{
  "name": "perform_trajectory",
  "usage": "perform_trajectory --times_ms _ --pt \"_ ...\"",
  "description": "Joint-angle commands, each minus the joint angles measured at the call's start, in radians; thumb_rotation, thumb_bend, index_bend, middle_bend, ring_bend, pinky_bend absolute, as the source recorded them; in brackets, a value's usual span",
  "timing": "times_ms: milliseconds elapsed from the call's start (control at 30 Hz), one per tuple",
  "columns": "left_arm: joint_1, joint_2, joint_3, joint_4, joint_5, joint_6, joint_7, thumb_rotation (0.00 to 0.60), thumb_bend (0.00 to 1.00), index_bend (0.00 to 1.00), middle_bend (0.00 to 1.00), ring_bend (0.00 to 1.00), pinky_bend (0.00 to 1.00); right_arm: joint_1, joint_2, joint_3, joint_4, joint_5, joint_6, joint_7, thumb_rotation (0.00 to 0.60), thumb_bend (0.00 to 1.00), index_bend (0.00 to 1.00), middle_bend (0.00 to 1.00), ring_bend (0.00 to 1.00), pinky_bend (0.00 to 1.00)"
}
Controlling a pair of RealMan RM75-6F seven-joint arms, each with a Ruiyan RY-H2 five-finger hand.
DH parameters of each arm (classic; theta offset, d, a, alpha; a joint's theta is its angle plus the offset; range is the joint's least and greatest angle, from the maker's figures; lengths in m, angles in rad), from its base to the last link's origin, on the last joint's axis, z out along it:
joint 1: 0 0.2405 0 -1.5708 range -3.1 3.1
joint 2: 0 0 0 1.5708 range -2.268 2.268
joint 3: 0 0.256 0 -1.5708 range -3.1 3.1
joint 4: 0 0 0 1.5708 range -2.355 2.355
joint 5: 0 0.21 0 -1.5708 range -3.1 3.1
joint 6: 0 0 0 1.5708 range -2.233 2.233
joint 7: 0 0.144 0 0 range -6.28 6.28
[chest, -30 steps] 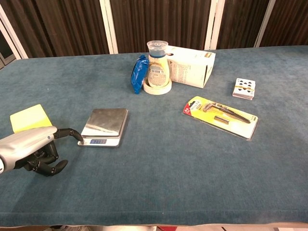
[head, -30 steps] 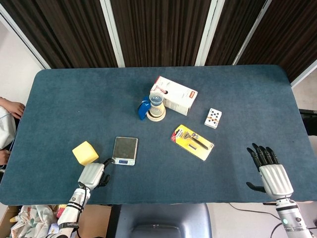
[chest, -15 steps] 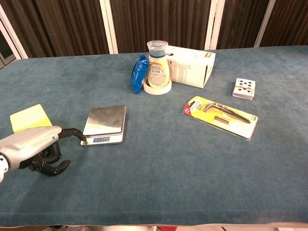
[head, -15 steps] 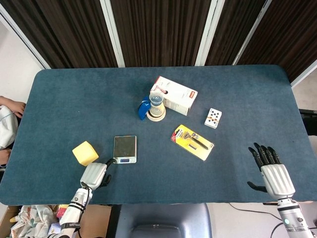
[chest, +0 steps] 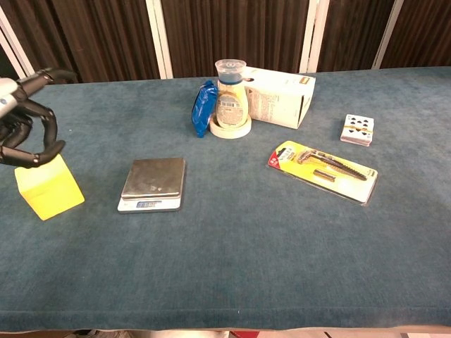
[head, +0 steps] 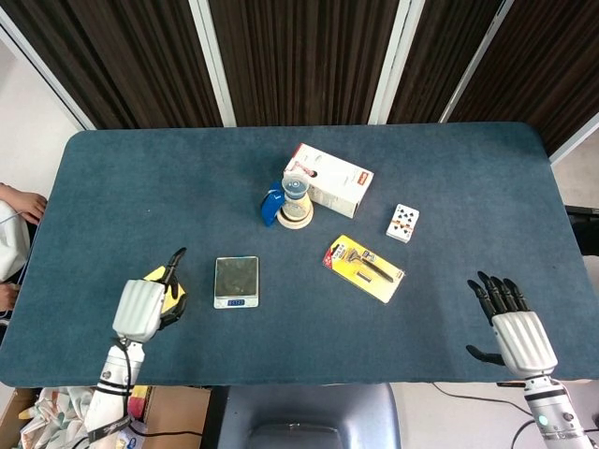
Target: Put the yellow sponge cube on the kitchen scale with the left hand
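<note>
The yellow sponge cube (chest: 48, 187) stands on the blue table cloth, left of the kitchen scale (chest: 153, 184). In the head view only a yellow sliver of the cube (head: 169, 280) shows beside my left hand (head: 140, 309), which covers the rest. The chest view shows that left hand (chest: 21, 120) hovering just above the cube, fingers curved and apart, holding nothing. The scale (head: 236, 281) has a bare steel plate. My right hand (head: 513, 329) hovers open near the table's front right edge, fingers spread.
At the back middle stand a white box (head: 329, 180), a jar on a tape roll (head: 297, 198) and a blue pouch (head: 270, 206). A deck of cards (head: 402, 223) and a yellow blister pack (head: 365, 268) lie to the right. A person's hand (head: 21, 202) shows at the left edge.
My left hand has lifted from the cloth beside the scale's front corner and moved left, now above the sponge cube. The scale turned slightly. The right hand has barely moved.
</note>
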Motion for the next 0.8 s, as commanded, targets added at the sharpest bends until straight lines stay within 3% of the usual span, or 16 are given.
perform_trajectory --times_ms 33,67,167,233,467,633,733,800 --pt "0.032 0.031 -0.002 -0.007 -0.01 0.023 0.036 0.6 0.38 0.0 0.1 0.1 0.57 0.001 0.0 0.0 0.0 0.001 -0.001 -0.002 0.6 0.13 0.0 0.0 0.0 0.0" --pt "0.041 0.046 0.009 -0.018 -0.029 0.006 0.03 0.6 0.37 0.0 0.04 0.04 0.49 0.002 -0.001 0.0 0.0 0.001 -0.003 -0.004 0.6 0.13 0.0 0.0 0.0 0.0" --pt "0.026 0.082 0.01 -0.041 -0.117 -0.107 -0.016 0.6 0.35 0.0 0.0 0.0 0.16 0.003 -0.002 -0.003 -0.003 -0.002 -0.008 -0.005 0.6 0.13 0.0 0.0 0.0 0.0" --pt "0.012 0.088 0.007 -0.025 -0.154 -0.161 -0.031 0.6 0.35 0.0 0.0 0.0 0.08 0.005 0.0 -0.005 -0.004 -0.006 -0.011 -0.002 0.6 0.13 0.0 0.0 0.0 0.0" --pt "-0.024 0.035 -0.018 0.106 -0.23 -0.24 -0.024 0.6 0.34 0.0 0.0 0.0 0.05 0.011 0.009 -0.01 -0.007 -0.006 -0.026 0.009 0.6 0.13 0.0 0.0 0.0 0.0" --pt "-0.03 0.028 -0.026 0.129 -0.275 -0.274 -0.027 0.6 0.34 0.0 0.0 0.0 0.05 0.011 0.012 -0.008 -0.006 -0.005 -0.024 0.017 0.6 0.13 0.0 0.0 0.0 0.0" --pt "-0.034 0.018 -0.041 0.141 -0.317 -0.294 -0.035 0.6 0.33 0.02 0.07 0.11 0.09 0.011 0.011 -0.01 -0.007 -0.006 -0.026 0.016 0.6 0.13 0.0 0.0 0.0 0.0" --pt "-0.039 0.013 -0.044 0.152 -0.343 -0.317 -0.042 0.6 0.33 0.12 0.18 0.25 0.19 0.011 0.012 -0.011 -0.007 -0.009 -0.025 0.017 0.6 0.13 0.0 0.0 0.0 0.0"
